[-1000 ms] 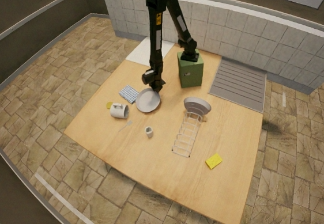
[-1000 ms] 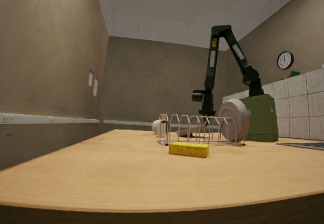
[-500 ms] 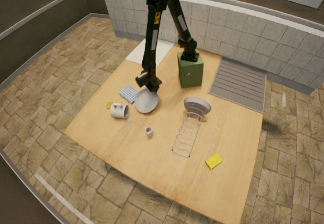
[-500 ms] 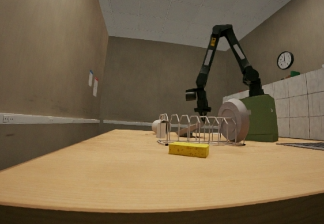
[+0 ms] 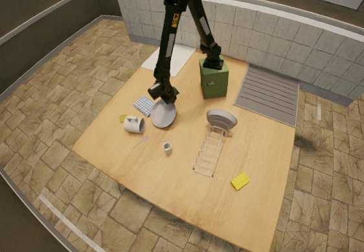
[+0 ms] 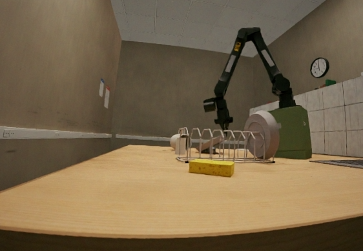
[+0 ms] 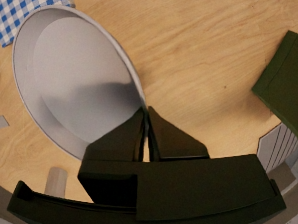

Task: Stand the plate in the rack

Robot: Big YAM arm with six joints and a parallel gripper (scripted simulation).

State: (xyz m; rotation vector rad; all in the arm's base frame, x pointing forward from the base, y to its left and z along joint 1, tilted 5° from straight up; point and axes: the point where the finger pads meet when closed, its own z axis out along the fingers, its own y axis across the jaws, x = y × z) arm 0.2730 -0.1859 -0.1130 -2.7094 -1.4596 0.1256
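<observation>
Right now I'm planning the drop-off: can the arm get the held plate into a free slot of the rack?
Probably yes. The gripper is shut on the plate rim, one edge lifted. The dish rack has open slots in front of the standing plate, with nothing between.

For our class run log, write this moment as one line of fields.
gripper: shut on plate rim | plate: tilted, one edge raised | dish rack: other plate upright at end slot, remaining slots empty | stage: lifting

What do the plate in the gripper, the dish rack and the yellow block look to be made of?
Plate: likely glazed ceramic, smooth pale grey with a soft sheen. Dish rack: thin bent metal wire, light finish. Yellow block: sponge foam, matte and speckled.
</observation>
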